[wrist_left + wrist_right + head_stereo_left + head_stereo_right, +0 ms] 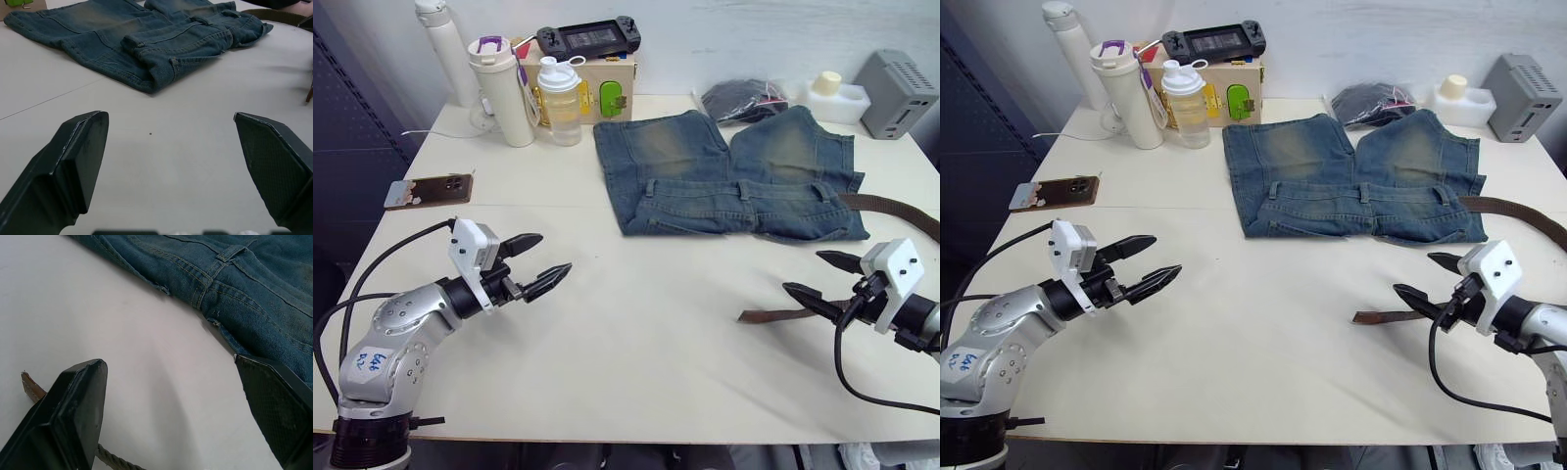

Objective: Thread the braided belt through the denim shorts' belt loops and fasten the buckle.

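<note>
Left eye view showed the denim shorts (pixel 734 176) spread flat at the far middle of the desk (pixel 636 333), waistband toward us, the belt loops (pixel 744 189) lying unthreaded along it; the braided belt (pixel 891 209) ran off from the shorts' right corner toward the desk edge, and its free tip (pixel 769 315) lay on bare desk just ahead of the right gripper (pixel 815 279); we could not make out the buckle. Both pairs of jaws stood apart and held nothing; the left gripper (pixel 540 262) hovered over open desk, well apart from the shorts. We judged the step in hand to be picking up the belt tip; to do it well we would bring the right jaws low and square over the tip, pinch close to its end so a short stiff length projects, then carry it to the nearest loop at the right corner; the left jaws could pin the waistband beside that loop so the denim does not drag.
</note>
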`<state>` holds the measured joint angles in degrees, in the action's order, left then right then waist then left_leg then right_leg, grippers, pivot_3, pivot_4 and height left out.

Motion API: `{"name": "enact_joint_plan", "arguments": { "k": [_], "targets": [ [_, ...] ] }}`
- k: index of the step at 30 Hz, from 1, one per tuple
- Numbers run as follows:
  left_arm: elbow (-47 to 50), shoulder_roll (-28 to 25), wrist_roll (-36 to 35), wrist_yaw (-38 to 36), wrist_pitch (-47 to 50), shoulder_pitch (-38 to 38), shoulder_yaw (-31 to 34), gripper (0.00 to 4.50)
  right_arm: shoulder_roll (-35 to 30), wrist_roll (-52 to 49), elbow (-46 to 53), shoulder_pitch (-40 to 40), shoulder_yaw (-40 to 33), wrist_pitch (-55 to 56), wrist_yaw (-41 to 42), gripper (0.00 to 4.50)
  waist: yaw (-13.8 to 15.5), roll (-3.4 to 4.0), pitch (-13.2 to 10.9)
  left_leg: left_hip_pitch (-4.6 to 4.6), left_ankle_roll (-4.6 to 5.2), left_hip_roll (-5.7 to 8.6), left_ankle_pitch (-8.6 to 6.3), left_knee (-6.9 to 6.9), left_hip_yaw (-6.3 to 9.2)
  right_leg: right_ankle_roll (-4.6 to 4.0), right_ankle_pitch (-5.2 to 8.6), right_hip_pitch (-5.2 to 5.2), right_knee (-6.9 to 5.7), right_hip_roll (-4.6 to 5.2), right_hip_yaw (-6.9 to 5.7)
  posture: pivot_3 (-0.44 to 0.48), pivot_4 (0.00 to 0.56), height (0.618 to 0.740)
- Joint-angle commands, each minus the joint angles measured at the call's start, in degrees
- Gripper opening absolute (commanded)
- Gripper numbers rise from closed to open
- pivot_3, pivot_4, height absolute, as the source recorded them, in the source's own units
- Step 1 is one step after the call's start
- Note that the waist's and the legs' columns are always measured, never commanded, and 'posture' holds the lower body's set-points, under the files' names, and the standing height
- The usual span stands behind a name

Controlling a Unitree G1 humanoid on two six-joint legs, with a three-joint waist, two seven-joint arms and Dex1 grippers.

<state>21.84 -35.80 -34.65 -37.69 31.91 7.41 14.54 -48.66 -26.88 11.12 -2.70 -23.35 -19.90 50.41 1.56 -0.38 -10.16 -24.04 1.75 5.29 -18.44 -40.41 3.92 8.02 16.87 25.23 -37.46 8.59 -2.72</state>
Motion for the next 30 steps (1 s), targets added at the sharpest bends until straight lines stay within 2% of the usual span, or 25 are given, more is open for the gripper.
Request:
{"name": "enact_joint_plan", "arguments": {
  "k": [1,22,26,30],
  "targets": [
    [1.4,-0.2,-0.4,-0.5,-1.0,0.7,0.4,4.50,0.1,0.0,1.1,0.7,-1.3,1.6,0.0,4.46,0.0,0.00,0.0,0.00,0.00,0.00,0.00,0.00,0.00,0.00,0.00,0.00,0.00,0.00,0.00,0.000,0.150,0.682],
    [1.4,0.2,-0.3,-0.1,-1.3,1.6,0.3,4.50,-1.2,0.5,-1.6,2.9,-0.6,2.4,2.2,4.46,0.0,0.00,0.0,0.00,0.00,0.00,0.00,0.00,0.00,0.00,0.00,0.00,0.00,0.00,-0.01,0.000,0.150,0.682],
    [2.0,-0.2,-0.6,-0.3,-0.9,1.6,0.2,4.50,-3.7,0.8,-3.5,4.6,0.3,2.4,6.0,4.46,0.0,0.00,0.0,0.00,0.00,0.00,0.00,0.00,-0.01,0.00,0.00,0.00,0.00,0.00,-0.02,0.000,0.150,0.682],
    [2.7,-0.8,-1.1,-1.1,-0.1,1.2,0.1,4.50,-9.3,2.3,-5.8,5.2,3.3,3.6,14.0,4.46,0.0,0.00,0.0,0.00,0.00,0.00,0.00,0.00,0.00,0.00,0.00,0.00,0.00,0.00,-0.03,0.000,0.150,0.682]
  ]
}}
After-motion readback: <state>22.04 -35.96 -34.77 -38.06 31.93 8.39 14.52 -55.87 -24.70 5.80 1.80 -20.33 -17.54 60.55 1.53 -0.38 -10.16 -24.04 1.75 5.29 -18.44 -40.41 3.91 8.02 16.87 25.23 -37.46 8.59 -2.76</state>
